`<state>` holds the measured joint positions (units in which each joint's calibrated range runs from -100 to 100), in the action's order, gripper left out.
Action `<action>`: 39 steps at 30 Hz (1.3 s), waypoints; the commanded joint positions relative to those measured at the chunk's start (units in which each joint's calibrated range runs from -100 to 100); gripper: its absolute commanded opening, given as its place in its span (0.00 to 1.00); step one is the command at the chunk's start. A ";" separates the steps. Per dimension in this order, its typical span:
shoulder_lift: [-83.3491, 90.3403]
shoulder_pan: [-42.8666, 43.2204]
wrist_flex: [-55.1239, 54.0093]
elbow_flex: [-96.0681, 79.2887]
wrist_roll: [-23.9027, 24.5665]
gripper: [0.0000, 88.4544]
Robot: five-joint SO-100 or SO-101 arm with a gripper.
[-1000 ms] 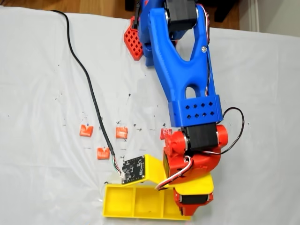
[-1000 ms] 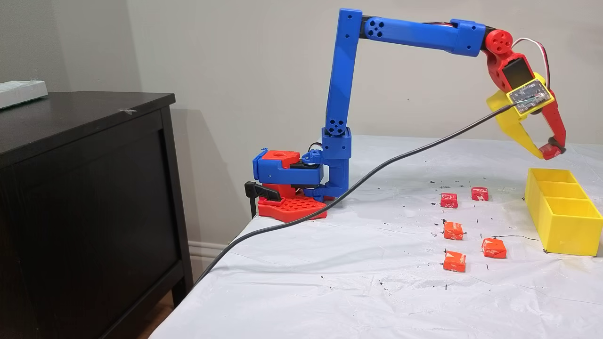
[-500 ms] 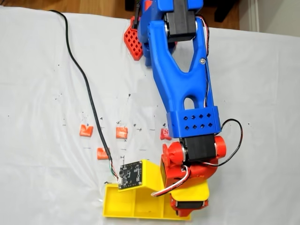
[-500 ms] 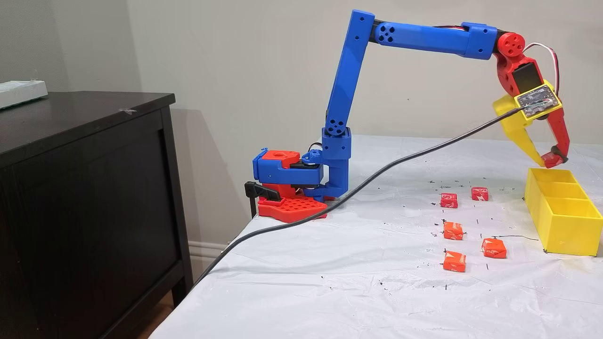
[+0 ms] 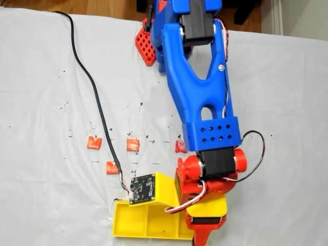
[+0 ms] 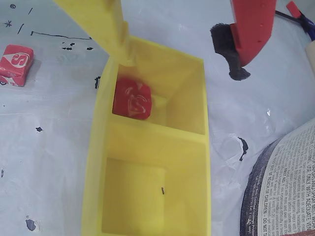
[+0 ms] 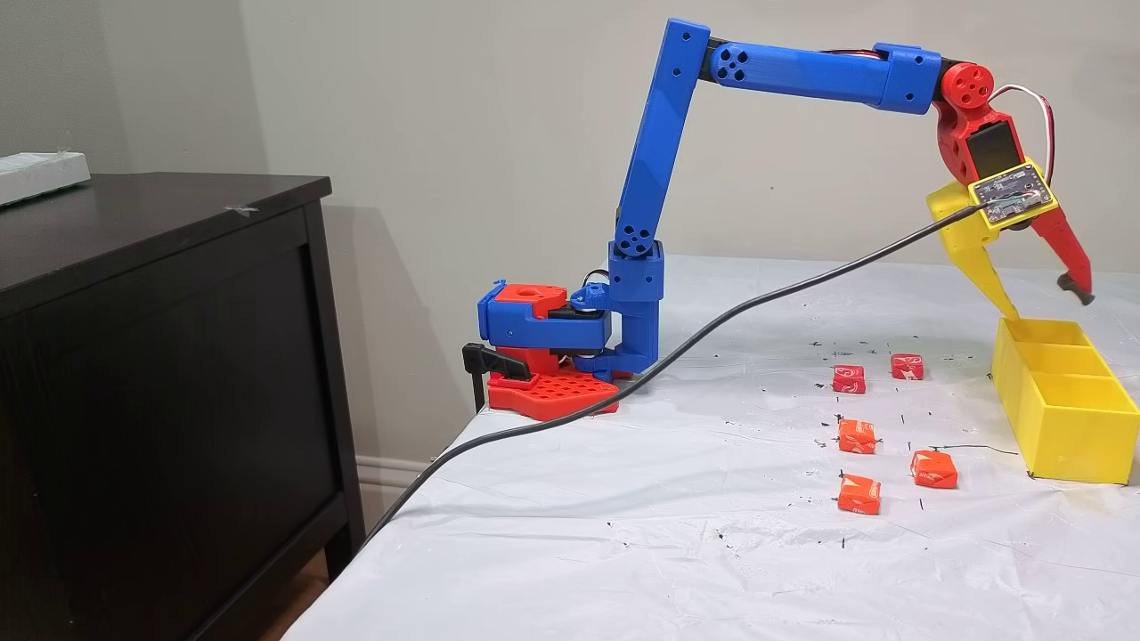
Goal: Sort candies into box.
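1. Your gripper point(image 7: 1049, 303) hangs over the far end of the box point(image 7: 1069, 423), its fingers spread wide and holding nothing; the yellow finger point(image 7: 980, 258) points down at the box's far rim and the red finger point(image 7: 1069, 258) sticks out past it.
2. In the wrist view you see the yellow finger point(image 6: 106, 27) coming in at the top left over the compartment wall and the red finger point(image 6: 251, 29) at the top right, outside the box point(image 6: 96, 162), with a clear gap between them.
3. One candy point(image 6: 132, 98) lies loose in the end compartment under the gripper, against the wall on the view's left, touching neither finger.
4. The neighbouring compartment in the wrist view holds no candy, only a small dark speck.
5. Outside the box you have five more candies on the white table cover point(image 7: 623, 534): two nearer the arm's base point(image 7: 849, 379) point(image 7: 907, 366), and three closer to the camera point(image 7: 857, 436) point(image 7: 933, 469) point(image 7: 859, 494), all well apart from the box.
6. The wrist view catches one of these point(image 6: 15, 64) at its left edge, on the cover beside the box.
7. A black cable point(image 7: 712, 325) runs from the camera board point(image 7: 1011, 191) on the wrist down across the table.
8. A round container with a printed label stands at the wrist view's lower right corner.
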<state>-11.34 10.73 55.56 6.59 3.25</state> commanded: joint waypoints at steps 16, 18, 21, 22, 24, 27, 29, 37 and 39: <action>13.63 1.77 10.72 2.93 -3.08 0.00; 14.05 2.59 12.84 1.74 -3.42 0.00; 15.15 3.58 13.83 -1.08 -3.86 0.00; 15.58 3.76 14.07 -2.35 -3.86 0.00; 16.51 4.40 14.15 -5.27 -4.35 0.00; 18.97 5.12 13.17 -9.73 -5.13 0.00; 18.97 5.67 13.99 -10.46 -5.57 0.00; 15.49 6.84 13.91 -13.55 -5.23 0.14; 13.54 6.57 13.17 -14.01 -5.27 0.17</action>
<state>2.54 17.21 69.76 -7.87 -2.03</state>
